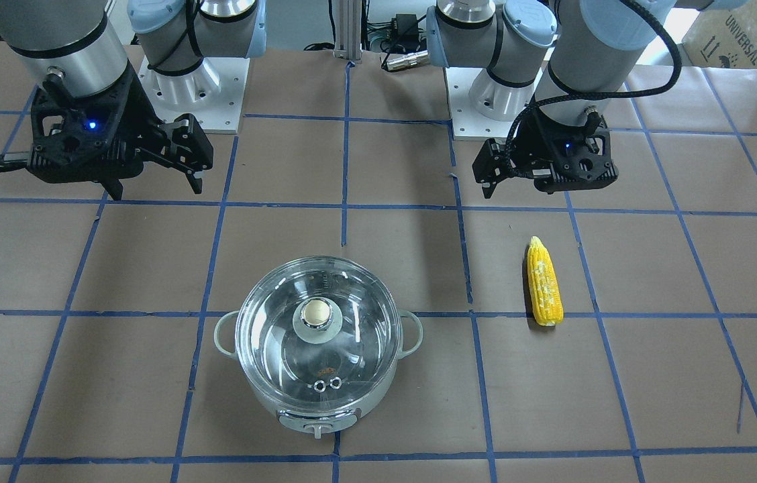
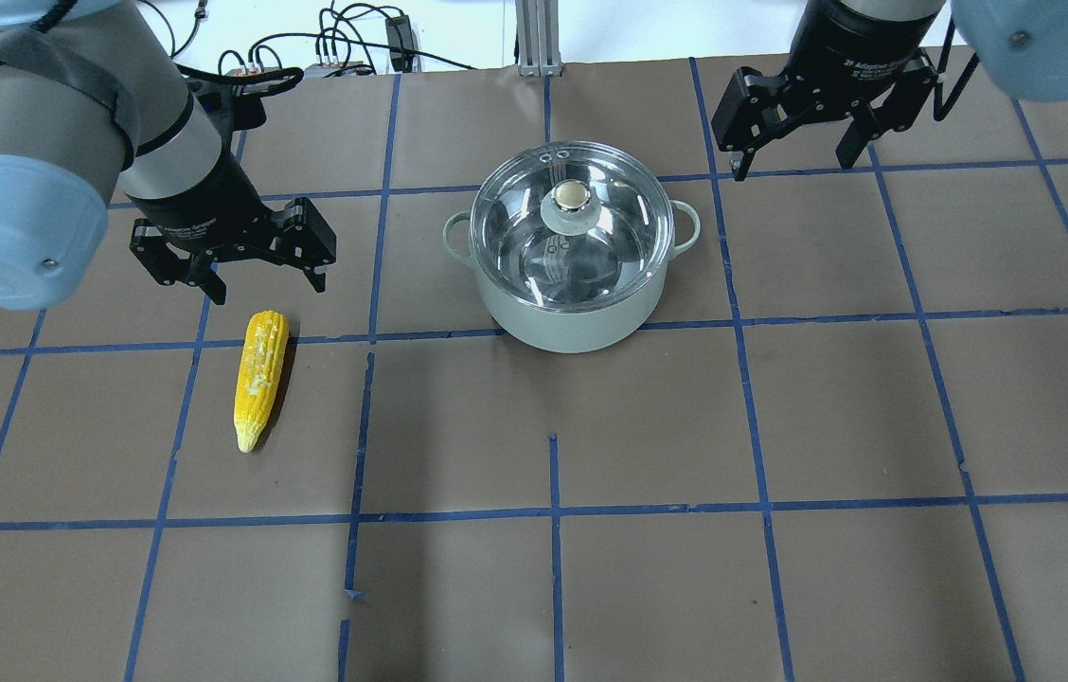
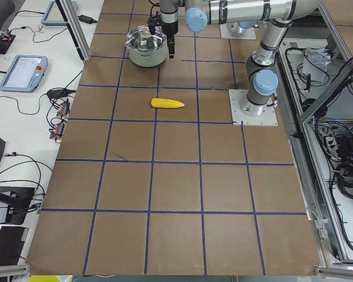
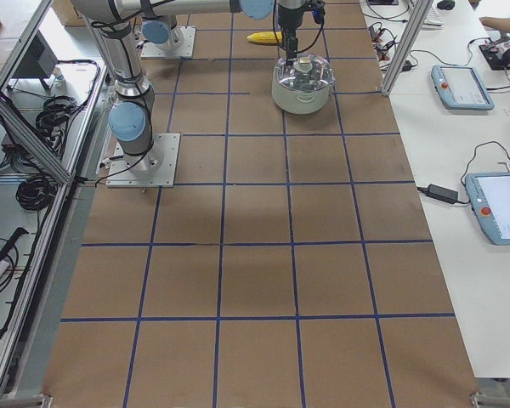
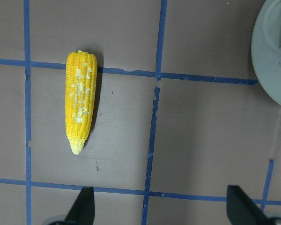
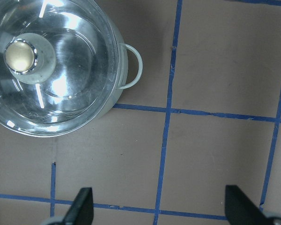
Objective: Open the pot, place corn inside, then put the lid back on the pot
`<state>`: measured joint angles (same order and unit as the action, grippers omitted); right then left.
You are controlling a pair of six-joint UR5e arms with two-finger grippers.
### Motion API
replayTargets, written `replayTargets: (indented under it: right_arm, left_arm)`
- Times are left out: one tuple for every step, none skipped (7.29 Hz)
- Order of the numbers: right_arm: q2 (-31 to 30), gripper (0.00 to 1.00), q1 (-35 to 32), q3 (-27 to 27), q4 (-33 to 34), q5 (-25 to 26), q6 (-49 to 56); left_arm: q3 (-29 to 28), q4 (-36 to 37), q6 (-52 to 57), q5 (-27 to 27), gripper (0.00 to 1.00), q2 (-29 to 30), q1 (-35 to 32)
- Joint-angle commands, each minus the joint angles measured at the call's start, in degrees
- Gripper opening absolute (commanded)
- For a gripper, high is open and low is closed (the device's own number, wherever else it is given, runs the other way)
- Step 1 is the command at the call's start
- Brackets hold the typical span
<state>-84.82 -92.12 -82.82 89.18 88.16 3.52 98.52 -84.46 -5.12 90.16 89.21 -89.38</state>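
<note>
The pot (image 2: 572, 313) stands at the far middle of the table with the lid (image 2: 520, 213) on it and its pale knob (image 2: 570, 197) at centre. The corn (image 2: 259, 374) lies flat on the table to the pot's left, tapered end toward the robot. My left gripper (image 2: 269, 287) is open and empty, hovering just beyond the corn's thick end. In the left wrist view the corn (image 5: 82, 101) lies ahead of the fingertips (image 5: 84, 208). My right gripper (image 2: 793, 163) is open and empty, up and to the right of the pot. The right wrist view shows the lidded pot (image 6: 119, 101) at upper left.
The table is covered in brown paper with a blue tape grid. The arms' white base plates (image 1: 217, 100) (image 1: 466, 114) are at the robot's edge. Cables (image 2: 335, 43) lie past the far edge. Tablets (image 4: 463, 85) lie on the side bench.
</note>
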Motion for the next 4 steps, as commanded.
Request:
replayTargets:
  right_arm:
    - [-0.43, 1.0, 0.1, 0.37, -3.11, 0.6, 0.51]
    - [-0.44, 1.0, 0.02, 0.55, -3.05, 0.87, 0.61]
    - [-0.35, 0.99, 0.02, 0.46, -2.79, 1.83, 0.18]
    - [-0.09, 0.99, -0.51, 1.16, -0.87, 1.58, -2.27]
  left_arm:
    - [-0.08, 0.09, -0.06, -0.07, 1.0, 0.61, 0.0]
    - [-0.08, 0.09, -0.06, 0.01, 1.0, 0.53, 0.0]
    - [-0.08, -0.09, 0.64, 0.28, 1.0, 0.7, 0.0]
    - [0.0, -0.44, 0.64, 0.28, 1.0, 1.49, 0.0]
